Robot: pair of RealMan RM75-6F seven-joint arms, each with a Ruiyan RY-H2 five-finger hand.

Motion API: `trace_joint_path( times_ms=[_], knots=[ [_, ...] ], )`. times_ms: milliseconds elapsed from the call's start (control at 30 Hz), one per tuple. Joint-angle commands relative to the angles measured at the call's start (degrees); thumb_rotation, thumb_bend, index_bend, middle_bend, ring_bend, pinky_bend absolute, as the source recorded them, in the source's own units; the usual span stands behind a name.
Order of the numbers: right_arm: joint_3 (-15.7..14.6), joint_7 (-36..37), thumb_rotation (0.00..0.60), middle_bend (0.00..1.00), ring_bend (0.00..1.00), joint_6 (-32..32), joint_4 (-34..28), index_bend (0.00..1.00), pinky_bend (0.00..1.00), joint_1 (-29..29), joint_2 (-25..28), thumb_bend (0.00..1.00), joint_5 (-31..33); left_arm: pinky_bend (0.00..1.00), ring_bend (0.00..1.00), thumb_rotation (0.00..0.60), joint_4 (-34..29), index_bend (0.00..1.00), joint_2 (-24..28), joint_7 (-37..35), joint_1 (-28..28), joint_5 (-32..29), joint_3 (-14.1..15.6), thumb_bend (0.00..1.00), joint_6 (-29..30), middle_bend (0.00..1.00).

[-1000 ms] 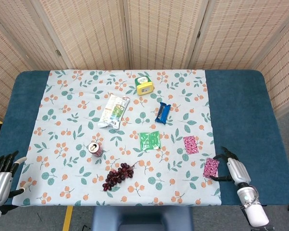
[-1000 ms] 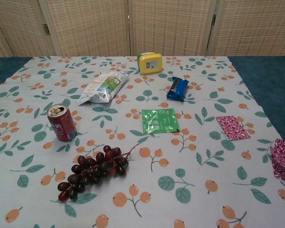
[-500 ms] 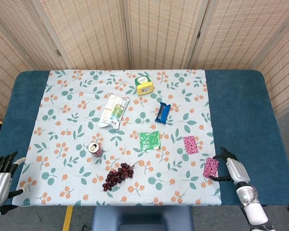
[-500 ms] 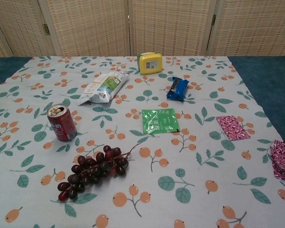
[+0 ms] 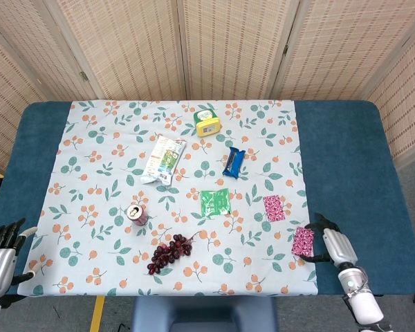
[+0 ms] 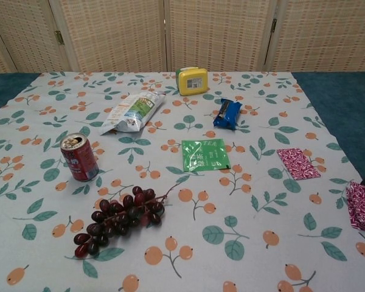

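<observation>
Two robot hands logged. Right robot hand [image 5: 330, 243], near the front right corner of the surface: fingers curled about the right side of a pink patterned foil sachet [image 5: 303, 241], which it holds at the cloth's right edge; since a second ago hand and sachet have hardly moved, so whether the grip is secure cannot be told. Left robot hand [image 5: 1, 253], front left corner: fingers spread, holding nothing, unmoved. Second pink patterned sachet [image 5: 274, 207] lies flat just beyond the held one. Green tea sachet [image 5: 214, 203] mid-cloth, untouched.
</observation>
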Motion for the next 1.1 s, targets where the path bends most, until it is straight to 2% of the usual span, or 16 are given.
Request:
trace_joint_path(
  times_ms=[33, 300, 433, 533, 800, 933, 1100],
  knots=[
    [0.0, -0.2, 0.53, 0.05, 0.0, -0.1, 0.0, 0.25, 0.0, 0.0, -0.1, 0.15, 0.1, 0.0, 0.09, 0.6, 0.2, 0.22, 0.0, -0.1, 0.0, -0.1, 0.0, 0.27, 0.0, 0.07],
    [0.1, -0.5, 0.529, 0.04, 0.0, -0.2, -0.3, 0.22, 0.0, 0.0, 0.0, 0.15, -0.1, 0.0, 0.09, 0.6, 0.7, 0.22, -0.2, -0.6, 0.1, -0.1, 0.0, 0.27, 0.0, 0.07],
    [1.9, -0.3, 0.529, 0.04, 0.0, 1.9, -1.5, 0.22, 0.0, 0.4, 1.2, 0.15, -1.5, 0.0, 0.09, 0.6, 0.8, 0.22, -0.1, -0.7, 0.0, 0.0, -0.1, 0.27, 0.1, 0.07],
    [3.4, -3.5, 0.53, 0.04, 0.0, 2.1, -2.2, 0.22, 0.0, 2.4, 2.1, 0.15, -2.3, 0.0, 0.09, 0.6, 0.6, 0.22, 0.0, -0.7, -0.1, 0.1, -0.2, 0.27, 0.2, 0.07],
    [6.1, -15.5, 0.531, 0.03, 0.0, -3.7, -0.3, 0.22, 0.0, 10.4, 0.8, 0.15, 1.7, 0.0, 0.09, 0.6, -0.3, 0.22, 0.2, 0.2, -0.1, 0.1, -0.1, 0.28, 0.2, 0.07],
    [7.1, -18.1, 0.528, 0.03, 0.0, -7.3, 2.9, 0.22, 0.0, 13.9, -1.3, 0.15, 5.3, 0.0, 0.09, 0.6, -0.7, 0.22, 0.4, 0.5, 0.2, -0.2, -0.1, 0.27, 0.3, 0.07],
    [6.9, -20.6, 0.53, 0.03, 0.0, -10.3, 7.6, 0.22, 0.0, 17.2, -4.3, 0.15, 8.1, 0.0, 0.09, 0.6, -1.0, 0.22, 0.7, 0.8, 0.4, -0.7, -0.1, 0.27, 0.1, 0.07]
  ],
)
